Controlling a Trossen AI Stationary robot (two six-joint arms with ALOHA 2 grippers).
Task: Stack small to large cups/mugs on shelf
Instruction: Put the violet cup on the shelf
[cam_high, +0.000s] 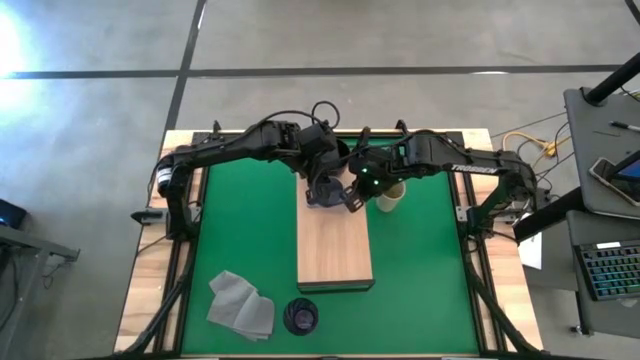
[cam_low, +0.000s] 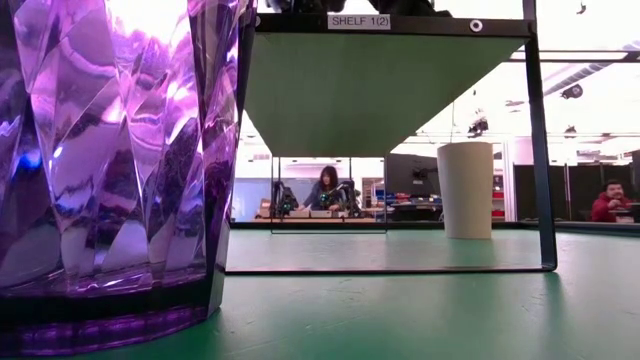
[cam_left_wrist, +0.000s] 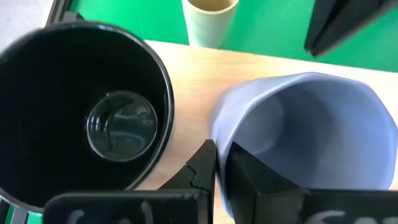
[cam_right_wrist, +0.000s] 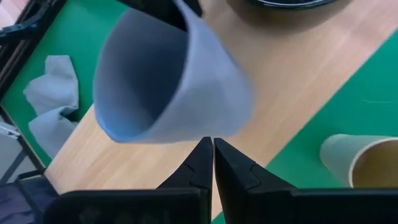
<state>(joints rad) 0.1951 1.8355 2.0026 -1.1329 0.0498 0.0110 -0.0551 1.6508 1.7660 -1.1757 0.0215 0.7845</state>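
Observation:
The pale lavender mug (cam_left_wrist: 305, 124) and the black mug (cam_left_wrist: 81, 118) are side by side at the far end of the wooden shelf board (cam_high: 335, 245). My left gripper (cam_left_wrist: 222, 168) is shut on the lavender mug. My right gripper (cam_right_wrist: 213, 149) is shut just beside the lavender mug's outer wall (cam_right_wrist: 186, 93); I cannot tell if it touches. The beige cup (cam_high: 390, 197) stands on the green mat right of the board. The dark purple tumbler (cam_high: 301, 316) stands on the mat at the board's near end. My left gripper pinches the lavender mug's wall at the rim (cam_left_wrist: 227, 140), one finger (cam_left_wrist: 255, 177) inside the mug and one finger (cam_left_wrist: 198, 171) outside. The fingers come from above, pointing down. The mug's mouth faces up; whether its base is on the board is hidden.
A grey folded cloth (cam_high: 240, 305) lies on the mat at the near left. The low view shows the shelf's black frame (cam_low: 545, 150), raised above the mat. Both arms crowd the board's far end. People sit in the room behind.

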